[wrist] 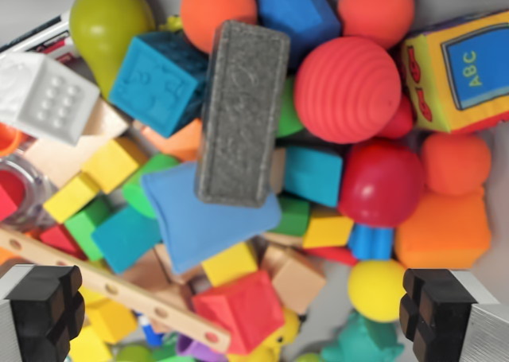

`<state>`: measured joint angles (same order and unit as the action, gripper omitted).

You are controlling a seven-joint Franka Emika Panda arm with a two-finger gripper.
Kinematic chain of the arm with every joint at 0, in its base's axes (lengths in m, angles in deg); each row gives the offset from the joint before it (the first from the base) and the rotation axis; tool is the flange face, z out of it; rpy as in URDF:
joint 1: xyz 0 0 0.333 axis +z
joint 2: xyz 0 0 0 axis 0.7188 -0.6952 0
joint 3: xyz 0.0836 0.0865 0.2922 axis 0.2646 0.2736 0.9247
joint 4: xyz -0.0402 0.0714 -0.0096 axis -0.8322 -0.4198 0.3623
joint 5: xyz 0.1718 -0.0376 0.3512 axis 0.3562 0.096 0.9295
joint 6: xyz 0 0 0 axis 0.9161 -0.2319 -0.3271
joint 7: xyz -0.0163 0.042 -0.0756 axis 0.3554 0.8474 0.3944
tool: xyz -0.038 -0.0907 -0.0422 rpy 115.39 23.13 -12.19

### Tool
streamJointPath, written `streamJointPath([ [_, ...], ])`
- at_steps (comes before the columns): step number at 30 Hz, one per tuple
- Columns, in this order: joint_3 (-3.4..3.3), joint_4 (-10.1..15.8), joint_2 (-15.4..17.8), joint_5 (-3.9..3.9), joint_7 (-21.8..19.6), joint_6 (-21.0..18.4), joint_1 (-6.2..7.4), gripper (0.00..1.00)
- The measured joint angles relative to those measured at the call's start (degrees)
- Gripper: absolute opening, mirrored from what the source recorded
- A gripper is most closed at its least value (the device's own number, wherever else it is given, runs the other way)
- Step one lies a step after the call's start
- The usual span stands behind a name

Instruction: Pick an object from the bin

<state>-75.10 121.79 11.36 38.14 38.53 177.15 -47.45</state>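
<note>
Directly below the wrist camera, the bin (485,4) is filled with a dense pile of toys. The gripper (242,318) hangs over the pile with its two black fingers (48,302) spread wide at the lower corners of the frame, released and holding nothing. A grey rectangular block (242,111) lies on top of the pile near centre, its long axis running roughly top to bottom. It rests partly on a blue foam wedge (199,215) and beside a teal cube (159,82). A red ribbed ball (347,89) sits just to the wrist view's right of the grey block, with a smooth red ball (382,183) below it. A cloth cube marked ABC (457,72) occupies the upper right. A green pear shape (107,24) and a white studded block (44,95) lie at the upper left. A wooden strip with holes (119,294) crosses the lower left. A red cube (238,310) lies between the fingers.
</note>
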Motion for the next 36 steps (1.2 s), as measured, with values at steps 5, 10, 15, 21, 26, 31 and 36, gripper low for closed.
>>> streamJointPath([
  [5,0.20,-0.6,-2.4,0.30,0.3,1.4,0.01,1.00],
  [10,0.41,-1.4,-4.9,0.58,0.6,2.8,0.01,1.00],
  [15,0.63,-2.3,-7.5,0.82,0.9,4.1,0.01,1.00],
  [21,0.87,-3.1,-10.4,1.00,1.2,6.0,0.01,1.00],
  [26,0.88,-2.4,-11.8,1.05,1.2,8.1,-0.01,1.00],
  [31,0.92,-1.9,-14.0,1.11,1.3,10.8,-0.02,1.00],
  [36,0.96,-1.5,-15.7,1.18,1.3,12.9,-0.05,1.00],
])
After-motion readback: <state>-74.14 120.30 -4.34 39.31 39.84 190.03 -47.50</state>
